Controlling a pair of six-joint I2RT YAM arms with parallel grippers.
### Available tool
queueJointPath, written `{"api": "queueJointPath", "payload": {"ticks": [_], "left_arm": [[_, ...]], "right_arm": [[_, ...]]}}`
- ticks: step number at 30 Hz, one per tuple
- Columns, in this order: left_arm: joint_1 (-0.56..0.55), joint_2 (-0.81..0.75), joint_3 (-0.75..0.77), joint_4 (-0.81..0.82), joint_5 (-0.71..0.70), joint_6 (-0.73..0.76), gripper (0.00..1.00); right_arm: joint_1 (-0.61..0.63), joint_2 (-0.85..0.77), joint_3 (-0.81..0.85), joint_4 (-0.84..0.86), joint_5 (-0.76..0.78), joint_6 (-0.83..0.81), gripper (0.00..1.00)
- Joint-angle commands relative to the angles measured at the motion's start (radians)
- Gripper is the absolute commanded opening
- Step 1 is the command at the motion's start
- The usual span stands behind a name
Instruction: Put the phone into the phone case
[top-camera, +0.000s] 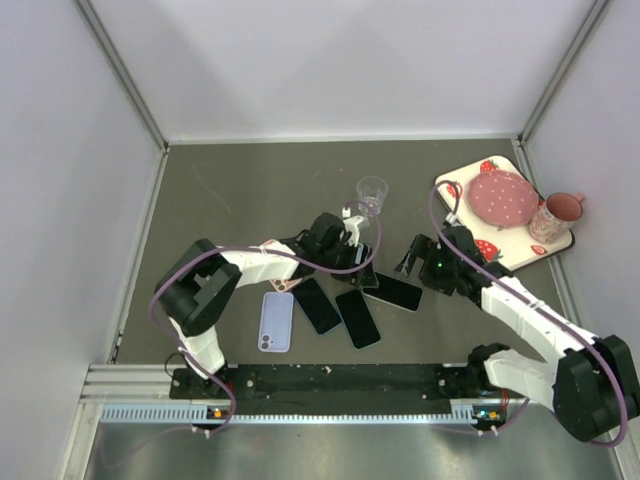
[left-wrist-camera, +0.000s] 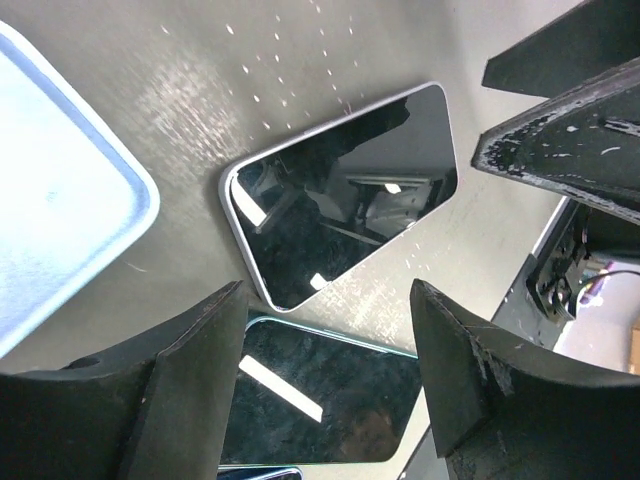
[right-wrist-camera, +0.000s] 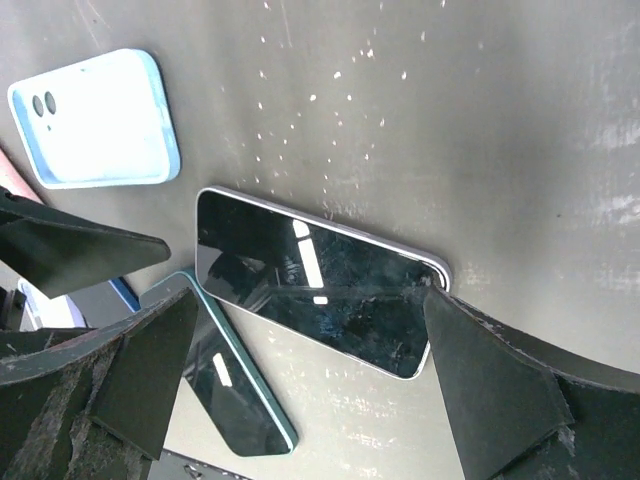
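Off to the left of both sets of fingers: the case (top-camera: 276, 322) lies flat on the table (top-camera: 220, 200), with no phone showing in it, well apart from either gripper.

Left gripper (left-wrist-camera: 328, 300): fingers apart, clamped on nothing. It hangs over the teal-edged phone (left-wrist-camera: 320, 400). The silver-edged phone (left-wrist-camera: 345, 190) lies just beyond the fingertips.

Right gripper (right-wrist-camera: 310, 298): fingers spread wide, with the silver-edged phone flat on the table between them. One fingertip sits at the phone's corner; can't tell if it touches.

You have no phone lifted and none in the case. My read: the task is at its start. The pick, the carry to the case, and the seating and pressing in are all left to you.
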Motion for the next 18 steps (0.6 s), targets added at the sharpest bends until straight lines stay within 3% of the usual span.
{"api": "queueJointPath", "payload": {"ticks": [1,8,18], "left_arm": [[0.009,-0.074,-0.003,-0.004,-0.091,0.025,0.71],[0.052,-0.063,-0.006,0.020,-0.067,0.013,0.71],[0.072,-0.006,-0.055,0.190,0.096,-0.055,0.67]], "right_arm": [[-0.029,-0.047,0.052,-0.029,0.034,-0.054,0.97],[-0.033,-0.109,-0.019,-0.040,-0.008,-0.041,0.94],[-0.035,-0.165,-0.152,-0.037,-0.086,0.048,0.91]]}}
